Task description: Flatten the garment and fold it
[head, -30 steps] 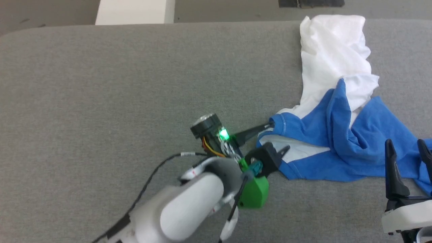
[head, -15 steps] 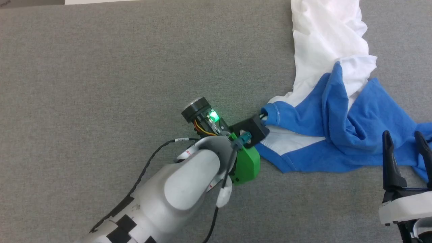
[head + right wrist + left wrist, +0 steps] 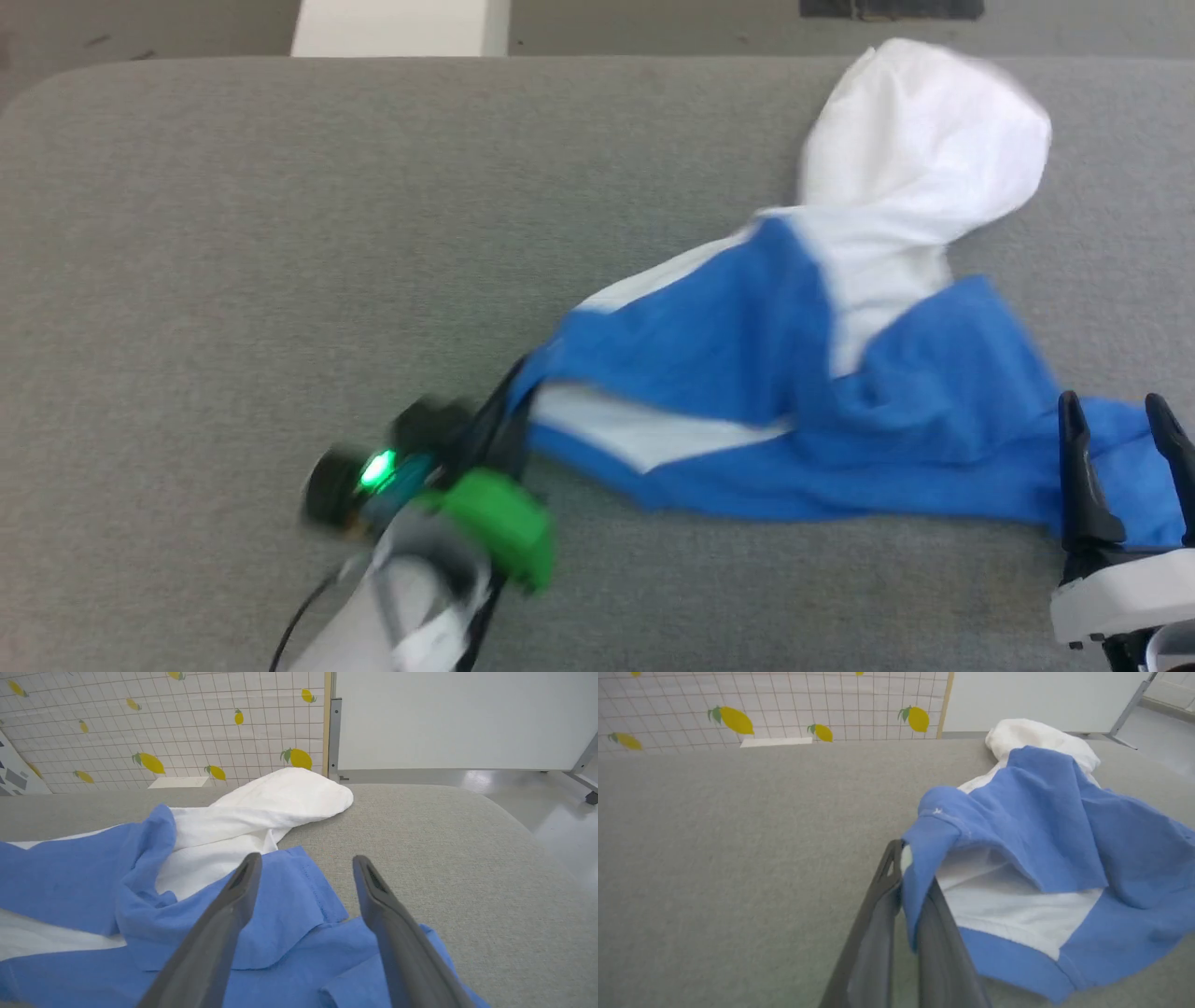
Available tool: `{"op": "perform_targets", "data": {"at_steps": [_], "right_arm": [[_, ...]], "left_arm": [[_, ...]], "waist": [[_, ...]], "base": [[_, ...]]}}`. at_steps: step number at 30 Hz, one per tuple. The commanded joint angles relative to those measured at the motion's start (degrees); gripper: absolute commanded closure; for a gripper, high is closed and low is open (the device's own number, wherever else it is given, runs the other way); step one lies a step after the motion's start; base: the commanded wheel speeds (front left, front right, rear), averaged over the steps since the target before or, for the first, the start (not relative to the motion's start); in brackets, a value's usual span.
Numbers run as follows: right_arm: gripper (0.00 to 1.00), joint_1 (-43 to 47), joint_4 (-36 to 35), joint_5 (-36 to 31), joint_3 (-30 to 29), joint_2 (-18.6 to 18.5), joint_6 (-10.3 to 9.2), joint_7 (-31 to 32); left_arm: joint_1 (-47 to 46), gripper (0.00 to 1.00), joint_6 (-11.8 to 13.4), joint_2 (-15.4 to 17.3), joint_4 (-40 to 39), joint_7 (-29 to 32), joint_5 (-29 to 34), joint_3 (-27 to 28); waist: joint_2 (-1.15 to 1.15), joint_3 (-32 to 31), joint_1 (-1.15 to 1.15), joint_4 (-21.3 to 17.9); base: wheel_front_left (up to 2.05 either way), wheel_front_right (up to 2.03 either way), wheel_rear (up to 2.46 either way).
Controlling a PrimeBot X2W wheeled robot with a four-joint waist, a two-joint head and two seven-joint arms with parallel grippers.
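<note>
The garment (image 3: 784,373), white with bright-blue sleeves, lies crumpled on the right half of the grey table, stretched out toward the left. My left gripper (image 3: 509,392) is shut on its blue edge at the garment's left tip; in the left wrist view the blue cloth (image 3: 924,858) is pinched between the two dark fingers (image 3: 878,914). My right gripper (image 3: 1116,420) stands open at the lower right, fingers over the blue sleeve end (image 3: 299,914), holding nothing. The white body (image 3: 280,798) bunches at the far side.
The grey padded table (image 3: 233,233) has wide bare room on its left half. Its far edge and rounded corners show. A wall with a lemon-pattern grid (image 3: 163,728) stands behind, and a pale floor (image 3: 560,812) lies off the table's right side.
My left gripper closed on the garment's blue edge and pulled it left and toward me, stretching the cloth out. The head camera shifted. The right gripper stayed open in place.
</note>
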Motion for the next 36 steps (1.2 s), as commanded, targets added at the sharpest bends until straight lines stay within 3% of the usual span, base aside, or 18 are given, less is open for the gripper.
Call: {"op": "perform_targets", "data": {"at_steps": [1, 3, 6, 7, 8, 13, 22, 27, 32, 36], "right_arm": [[0.0, 0.39, -0.33, 0.5, -0.01, 0.09, -0.09, 0.24], [0.0, 0.56, -0.53, 0.52, 0.07, 0.09, -0.09, 0.51], [0.0, 0.85, -0.68, 0.55, 0.03, 0.09, -0.09, 0.93], [0.0, 0.94, -0.69, 0.55, 0.09, 0.09, -0.09, 1.1], [0.0, 0.96, -0.67, 0.55, 0.25, 0.09, -0.09, 1.24], [0.0, 0.66, -0.58, 0.37, 0.57, 0.09, -0.09, 1.65], [0.0, 0.63, -0.15, 0.59, 1.25, 0.09, -0.09, 1.84], [0.0, 0.27, 0.15, 0.94, 1.37, 0.09, -0.09, 1.64], [0.0, -0.61, 0.07, 0.8, 1.27, 0.09, -0.09, 1.61], [0.0, -1.27, 0.1, 0.8, 1.45, 0.09, -0.09, 1.64]], "left_arm": [[5.1, 1.0, 2.28, 1.4, -2.61, 0.03, -1.9, 1.86], [11.78, 1.0, 5.62, 3.97, -5.56, 0.44, -2.58, 3.58], [19.1, 1.0, 8.58, 4.99, -8.35, 0.4, -4.33, 5.01], [20.68, 0.89, 9.0, 5.2, -8.73, 0.63, -4.52, 4.81], [21.44, 0.0, 9.24, 5.17, -9.02, 0.61, -4.62, 4.7], [20.28, 0.0, 8.44, 3.38, -12.53, -1.32, -5.26, 4.5], [12.16, 0.0, 6.67, 8.86, -24.48, 2.97, 2.59, 1.62], [3.66, 0.0, -0.14, 9.35, -24.27, 9.62, 8.0, -6.58], [-3.93, 0.0, -8.84, 6.17, -17.32, 15.4, 10.23, -15.25], [-8.23, 0.0, -13.43, 4.21, -10.66, 17.75, 11.41, -19.32]], "waist": [[0.0, -1.74, 0.0, 2.43], [0.0, -1.74, 0.0, 3.01], [0.0, -1.59, 0.0, 3.98], [0.0, -1.52, 0.0, 4.31], [0.0, -1.48, 0.0, 4.47], [0.0, -1.52, 0.0, 5.06], [0.0, -2.0, 0.0, 3.98], [0.0, -1.13, 0.0, 2.87], [0.0, 0.52, 0.0, 1.59], [0.0, 2.14, 0.0, 0.32]], "base": [[0.0, 0.0, 0.0], [0.0, 0.0, 0.0], [0.0, 0.0, 0.0], [0.0, 0.0, 0.0], [0.0, 0.0, 0.0], [0.0, 0.0, 0.0], [0.0, 0.0, 0.0], [0.0, 0.0, 0.0], [0.0, 0.0, 0.0], [0.0, 0.0, 0.0]]}}
